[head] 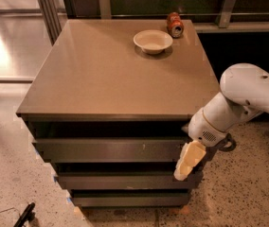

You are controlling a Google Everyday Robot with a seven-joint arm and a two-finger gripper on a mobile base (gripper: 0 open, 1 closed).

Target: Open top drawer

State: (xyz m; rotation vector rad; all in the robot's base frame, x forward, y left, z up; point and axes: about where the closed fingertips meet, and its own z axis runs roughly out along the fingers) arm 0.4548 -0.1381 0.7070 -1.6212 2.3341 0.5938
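The top drawer is a wide, dark grey-brown flat front just under the cabinet's countertop, with small pale scuff marks right of centre. It stands slightly forward of the cabinet body. Two more drawer fronts sit below it. My gripper hangs from the white arm at the drawer's right end, its pale yellowish fingers pointing down over the front's right edge and the second drawer.
On the countertop stand a cream bowl and a tipped orange-red can at the far right. A railing and glass wall run behind. Speckled floor surrounds the cabinet; a black object lies at bottom left.
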